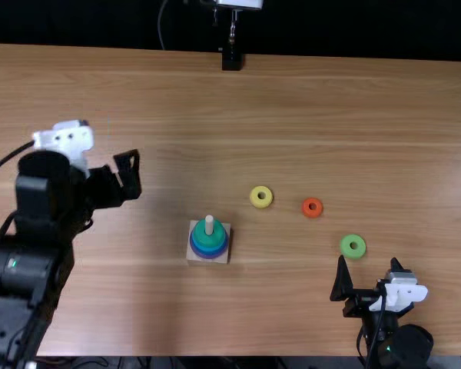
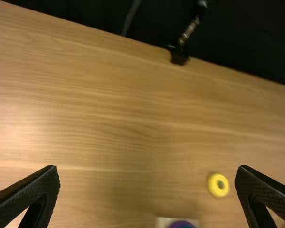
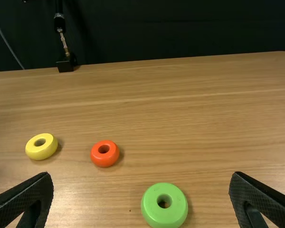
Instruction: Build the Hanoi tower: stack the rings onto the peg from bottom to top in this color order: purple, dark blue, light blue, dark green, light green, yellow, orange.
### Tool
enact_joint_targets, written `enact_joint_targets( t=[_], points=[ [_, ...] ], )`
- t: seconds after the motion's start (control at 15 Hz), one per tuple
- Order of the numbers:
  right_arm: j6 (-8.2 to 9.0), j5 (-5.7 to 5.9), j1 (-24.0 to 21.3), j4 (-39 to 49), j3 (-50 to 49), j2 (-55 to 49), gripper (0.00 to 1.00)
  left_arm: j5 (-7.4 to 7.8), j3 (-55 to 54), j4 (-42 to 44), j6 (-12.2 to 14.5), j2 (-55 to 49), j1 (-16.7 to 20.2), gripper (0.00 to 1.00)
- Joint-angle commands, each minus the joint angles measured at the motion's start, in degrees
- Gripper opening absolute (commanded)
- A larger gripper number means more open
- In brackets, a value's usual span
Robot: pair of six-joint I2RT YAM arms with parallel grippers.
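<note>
No text, label, brand, number or sign can be read in any of the three views.

In the top view, the lower rings are mostly hidden under the dark green ring. The left arm is cut off by the left and bottom edges, the right arm by the bottom. In the left wrist view, the bottom edge crops the square base, and the yellow ring is blurred.
</note>
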Motion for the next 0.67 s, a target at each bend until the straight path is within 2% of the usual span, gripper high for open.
enact_joint_targets(
  t=[0.0, 0.13, 0.47, 0.53, 0.6],
  points=[
    [0.30, 0.62, -0.8, -4.1, -4.0, -0.7, 1.00, 0.01, -5.6, 1.8, 0.5, -5.1, 2.2, 1.00],
    [0.30, 0.62, -0.8, -4.1, -4.0, -0.7, 1.00, -0.09, -13.8, 3.5, 0.6, -12.5, 5.1, 1.00],
    [0.30, 0.62, -0.8, -4.1, -4.0, -0.7, 1.00, -0.09, -35.2, 6.2, 1.0, -29.1, 4.7, 1.00],
    [0.30, 0.62, -0.8, -4.1, -4.0, -0.7, 1.00, -0.41, -39.5, 6.6, 4.1, -33.5, 4.5, 1.00],
    [0.30, 0.62, -0.8, -4.1, -4.0, -0.7, 1.00, -0.41, -43.2, 6.7, 8.9, -39.0, 4.2, 1.00]
  ],
)
